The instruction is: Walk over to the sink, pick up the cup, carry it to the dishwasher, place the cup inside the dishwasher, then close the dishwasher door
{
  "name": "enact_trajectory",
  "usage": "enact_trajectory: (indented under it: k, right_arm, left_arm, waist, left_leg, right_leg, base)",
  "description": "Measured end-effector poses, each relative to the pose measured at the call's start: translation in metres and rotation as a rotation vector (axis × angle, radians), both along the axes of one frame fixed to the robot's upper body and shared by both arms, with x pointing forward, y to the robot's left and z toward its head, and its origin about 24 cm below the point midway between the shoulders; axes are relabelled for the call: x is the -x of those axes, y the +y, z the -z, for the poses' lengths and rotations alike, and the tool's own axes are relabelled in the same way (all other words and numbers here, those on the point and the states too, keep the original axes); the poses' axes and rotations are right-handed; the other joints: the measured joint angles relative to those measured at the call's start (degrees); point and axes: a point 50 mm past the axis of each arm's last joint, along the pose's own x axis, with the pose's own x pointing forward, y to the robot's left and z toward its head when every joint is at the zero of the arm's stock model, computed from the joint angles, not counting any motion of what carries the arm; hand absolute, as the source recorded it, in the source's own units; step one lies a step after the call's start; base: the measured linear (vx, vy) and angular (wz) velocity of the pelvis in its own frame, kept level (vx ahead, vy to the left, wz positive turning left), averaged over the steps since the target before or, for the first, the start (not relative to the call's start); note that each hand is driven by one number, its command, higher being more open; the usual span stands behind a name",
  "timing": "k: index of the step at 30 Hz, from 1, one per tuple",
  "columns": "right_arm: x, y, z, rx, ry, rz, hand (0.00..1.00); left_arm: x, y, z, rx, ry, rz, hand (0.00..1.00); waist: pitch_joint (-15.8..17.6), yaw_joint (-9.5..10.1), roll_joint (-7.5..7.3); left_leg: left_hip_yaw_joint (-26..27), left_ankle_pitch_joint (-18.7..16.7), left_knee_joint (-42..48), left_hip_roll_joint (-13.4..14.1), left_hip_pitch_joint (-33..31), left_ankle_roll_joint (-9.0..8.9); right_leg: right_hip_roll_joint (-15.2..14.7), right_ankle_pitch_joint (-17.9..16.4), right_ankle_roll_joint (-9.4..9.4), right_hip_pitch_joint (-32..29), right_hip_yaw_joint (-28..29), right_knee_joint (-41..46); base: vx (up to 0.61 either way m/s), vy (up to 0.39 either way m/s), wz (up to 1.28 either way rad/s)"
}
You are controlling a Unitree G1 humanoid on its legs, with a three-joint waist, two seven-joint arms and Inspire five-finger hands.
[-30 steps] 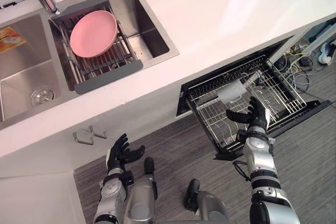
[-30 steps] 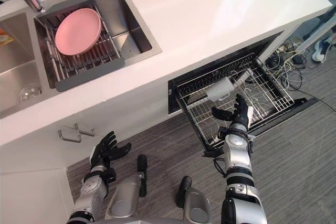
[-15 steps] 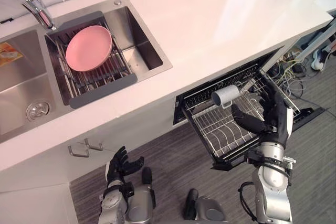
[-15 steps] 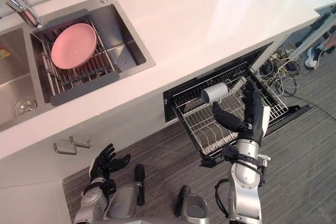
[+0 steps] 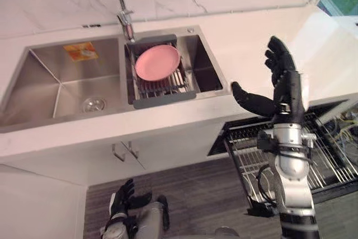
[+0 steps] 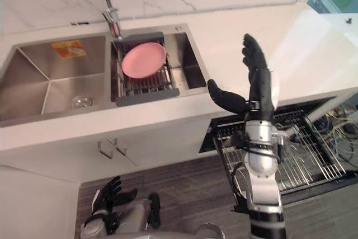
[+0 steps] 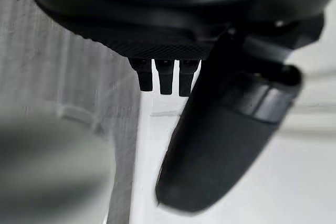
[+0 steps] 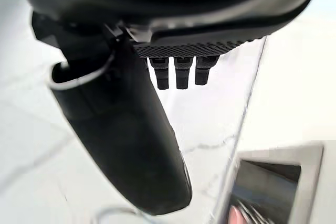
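The cup's position cannot be determined: neither hand holds it, and the right forearm crosses the front part of the silver wire rack (image 5: pixel 335 163).

The wire rack stands extended from the open black-framed dishwasher (image 5: pixel 224 143) beneath the white stone countertop (image 5: pixel 235 32). What can be seen of the rack is bare wire tines.

The right hand (image 5: pixel 284 90) is raised in front of the countertop edge, above the dishwasher. Its fingers (image 6: pixel 251 54) are straight and point upward, the thumb is spread wide to the side, and the hand grips nothing.

The left hand (image 5: pixel 124 205) hangs low over the grey wood-pattern floor (image 5: pixel 196 194) with its fingers spread apart and nothing in it.

The stainless-steel double-bowl sink (image 5: pixel 56 90) is set in the countertop, right next to the dishwasher on the robot's left. In its bowl nearer the dishwasher, a round pink plate (image 5: pixel 156 62) rests on a grey drain rack (image 5: pixel 162 90). A chrome tap (image 5: pixel 126 20) stands behind that rack. An orange rectangular label (image 5: pixel 80 51) lies on the rear wall of the other bowl.
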Motion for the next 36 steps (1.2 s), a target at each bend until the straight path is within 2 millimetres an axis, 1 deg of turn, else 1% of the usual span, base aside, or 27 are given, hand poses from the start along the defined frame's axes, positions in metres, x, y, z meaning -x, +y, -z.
enact_trajectory:
  k: [1,2,3,4,5,6,7,8,9,10,11,12,13,14,17,21,25,26,28,30,32,33,34,36]
  right_arm:
    - [-0.004,-0.001,0.006,0.073,0.042,-0.011,0.9]
    - [-0.006,-0.002,0.009,0.116,0.063,-0.018,0.9]
    - [-0.009,-0.004,0.009,0.168,0.075,-0.026,0.9]
    - [-0.012,-0.005,0.007,0.197,0.077,-0.029,0.9]
    - [-0.017,-0.01,0.004,0.236,0.081,-0.029,0.9]
    - [-0.02,-0.015,0.0,0.269,0.077,-0.019,0.9]
    - [-0.022,-0.018,-0.004,0.293,0.072,-0.012,0.9]
    - [-0.023,-0.022,-0.003,0.306,0.082,-0.005,0.9]
    - [-0.027,-0.024,-0.001,0.319,0.101,-0.006,0.9]
    - [-0.031,-0.023,-0.004,0.333,0.099,-0.012,0.9]
    - [-0.033,-0.023,-0.005,0.342,0.099,-0.013,0.9]
    - [-0.036,-0.026,-0.005,0.364,0.112,-0.015,0.9]
    - [-0.038,-0.026,-0.004,0.373,0.122,-0.016,0.9]
    - [-0.039,-0.029,-0.001,0.39,0.147,-0.014,0.9]
    - [-0.044,-0.03,0.008,0.423,0.2,-0.023,0.9]
    - [-0.048,-0.031,0.021,0.44,0.267,-0.034,0.9]
    - [-0.052,-0.029,0.02,0.469,0.266,-0.034,0.9]
    - [-0.053,-0.026,0.021,0.49,0.269,-0.041,0.9]
    - [-0.054,-0.025,0.024,0.499,0.283,-0.047,0.9]
    - [-0.054,-0.024,0.028,0.527,0.299,-0.046,0.9]
    - [-0.055,-0.023,0.028,0.544,0.297,-0.048,0.9]
    - [-0.057,-0.021,0.029,0.558,0.302,-0.052,0.9]
    - [-0.058,-0.021,0.031,0.582,0.311,-0.047,0.9]
    - [-0.058,-0.023,0.033,0.607,0.311,-0.019,0.9]
  left_arm:
    - [0.001,0.004,0.0,-0.021,0.013,0.032,0.9]
    - [0.002,0.005,0.001,-0.028,0.021,0.045,0.9]
    - [0.005,0.009,0.001,-0.039,0.028,0.043,0.9]
    - [0.005,0.011,0.0,-0.044,0.03,0.044,0.9]
    - [0.007,0.014,0.001,-0.051,0.037,0.044,0.9]
    - [0.009,0.017,0.001,-0.058,0.048,0.046,0.9]
    - [0.012,0.018,0.003,-0.064,0.064,0.056,0.9]
    - [0.014,0.016,0.006,-0.061,0.083,0.064,0.9]
    - [0.02,0.014,0.007,-0.056,0.093,0.066,0.9]
    - [0.024,0.013,0.008,-0.054,0.098,0.067,0.9]
    - [0.025,0.013,0.008,-0.055,0.102,0.07,0.9]
    - [0.027,0.013,0.009,-0.058,0.109,0.077,0.9]
    - [0.028,0.013,0.009,-0.056,0.111,0.078,0.9]
    - [0.028,0.011,0.01,-0.048,0.112,0.08,0.9]
    - [0.027,0.01,0.009,-0.045,0.104,0.082,0.9]
    - [0.027,0.009,0.01,-0.044,0.108,0.082,0.9]
    - [0.03,0.009,0.012,-0.041,0.123,0.081,0.9]
    - [0.031,0.009,0.013,-0.041,0.128,0.081,0.9]
    - [0.032,0.009,0.013,-0.04,0.134,0.08,0.9]
    - [0.034,0.009,0.014,-0.039,0.142,0.079,0.9]
    - [0.035,0.009,0.014,-0.039,0.144,0.078,0.9]
    - [0.036,0.009,0.015,-0.038,0.149,0.077,0.9]
    - [0.037,0.008,0.016,-0.036,0.153,0.076,0.9]
    - [0.039,0.008,0.017,-0.033,0.163,0.074,0.9]
  waist:
    - [-0.09,-0.23,0.13]
    - [-0.17,-0.45,0.01]
    - [-0.17,-0.66,0.0]
    - [-0.18,-0.79,0.0]
    - [-0.17,-1.0,0.03]
    - [-0.46,-1.18,-0.44]
    - [-0.69,-1.56,-0.83]
    - [-1.15,-1.77,-0.27]
    - [-2.46,-1.0,0.12]
    - [-2.76,-0.57,0.38]
    - [-2.81,-0.48,0.51]
    - [-2.88,-0.3,0.63]
    - [-2.88,-0.29,0.63]
    - [-2.94,-0.25,0.55]
    - [-2.99,-0.28,0.62]
    - [-3.01,-0.27,0.65]
    - [-3.09,-0.56,0.79]
    - [-3.14,-0.67,0.87]
    - [-3.14,-0.7,0.88]
    - [-3.16,-0.67,0.91]
    - [-3.17,-0.64,0.94]
    - [-3.17,-0.64,0.99]
    - [-3.17,-0.61,1.17]
    - [-3.1,-0.52,1.33]
  left_leg:
    - [-2.0,-0.15,-0.66,-0.37,1.05,0.28]
    - [-3.56,0.02,-1.62,-0.41,1.81,0.43]
    - [-5.76,0.74,-2.97,-0.44,2.6,0.58]
    - [-6.69,1.02,-3.8,-0.46,3.14,0.42]
    - [-8.3,2.11,-5.06,-0.49,4.03,-0.68]
    - [-9.8,2.36,-4.69,-1.24,4.15,-1.18]
    - [-11.01,2.09,-3.57,-2.14,3.77,-1.69]
    - [-11.93,2.16,-2.81,-1.96,3.63,-1.98]
    - [-12.1,2.09,-3.46,-1.18,3.62,-2.45]
    - [-12.13,2.04,-4.39,-0.45,3.56,-2.81]
    - [-12.23,2.17,-4.98,-0.1,3.49,-3.01]
    - [-12.78,2.62,-6.29,0.62,3.5,-3.49]
    - [-12.91,2.7,-6.74,0.82,3.72,-3.51]
    - [-13.13,3.2,-7.33,0.83,4.12,-3.92]
    - [-13.75,3.79,-8.95,0.55,5.15,-4.1]
    - [-14.67,5.26,-11.28,0.35,5.88,-4.21]
    - [-15.19,6.3,-12.69,0.03,6.47,-4.19]
    - [-15.6,7.6,-14.22,-0.08,6.49,-4.17]
    - [-15.93,8.57,-15.25,-0.24,6.56,-4.04]
    - [-17.39,9.96,-17.74,-0.64,6.76,-3.76]
    - [-17.66,10.32,-19.06,-0.63,6.7,-3.72]
    - [-17.79,11.4,-20.26,-0.69,6.62,-3.76]
    - [-18.0,11.96,-21.24,-0.68,6.63,-4.18]
    - [-18.35,13.01,-22.6,-0.66,6.69,-4.03]
  right_leg:
    - [1.17,0.75,-1.58,-3.26,5.7,5.44]
    - [3.42,-0.49,0.01,-4.46,9.22,4.69]
    - [6.65,-1.11,0.9,-6.4,13.61,2.44]
    - [8.1,-1.05,1.01,-7.52,15.6,1.01]
    - [10.6,-0.52,1.94,-9.18,19.21,-3.03]
    - [11.65,2.62,3.61,-9.78,21.19,-9.63]
    - [11.17,6.83,6.13,-9.9,21.71,-12.09]
    - [11.32,6.98,6.04,-9.32,20.66,-12.4]
    - [12.15,7.22,5.67,-8.71,20.49,-14.39]
    - [12.9,7.74,5.11,-7.88,20.39,-16.77]
    - [13.24,8.35,4.93,-7.58,20.19,-18.08]
    - [14.12,10.27,4.6,-6.52,19.65,-21.16]
    - [14.32,10.8,4.56,-5.96,19.45,-22.2]
    - [14.35,11.48,4.66,-4.72,19.12,-24.11]
    - [14.2,12.87,4.71,-2.5,18.43,-27.75]
    - [14.12,14.59,4.66,-1.45,17.82,-29.99]
    - [13.89,15.31,4.74,-0.73,17.36,-31.09]
    - [13.87,16.27,4.74,-0.77,16.91,-32.08]
    - [13.76,16.62,4.71,-0.89,16.56,-32.34]
    - [13.57,16.79,4.7,-1.24,15.82,-32.84]
    - [13.58,16.76,4.68,-1.91,15.76,-32.91]
    - [13.52,16.89,4.48,-2.44,15.74,-33.01]
    - [13.53,17.07,4.29,-2.79,15.57,-32.93]
    - [13.55,16.76,3.95,-3.01,15.17,-33.13]
  base:
    - [0.16,0.08,0.66]
    - [0.2,0.041,0.91]
    - [0.18,-0.003,0.77]
    - [0.19,-0.027,0.85]
    - [0.19,-0.051,0.85]
    - [0.23,-0.085,1.02]
    - [0.21,-0.101,0.95]
    - [0.23,-0.106,0.55]
    - [0.24,-0.108,0.17]
    - [0.22,-0.089,-0.09]
    - [0.2,-0.082,-0.04]
    - [0.13,-0.05,0.04]
    - [0.16,-0.052,0.1]
    - [0.13,-0.027,0.09]
    - [0.11,-0.006,0.11]
    - [0.04,-0.003,0.14]
    - [-0.03,-0.002,0.09]
    - [-0.09,-0.005,0.09]
    - [-0.11,-0.008,0.14]
    - [-0.16,-0.015,0.21]
    - [-0.14,-0.013,0.09]
    - [-0.18,-0.009,0.07]
    - [-0.18,-0.003,0.1]
    - [-0.17,0.012,0.11]
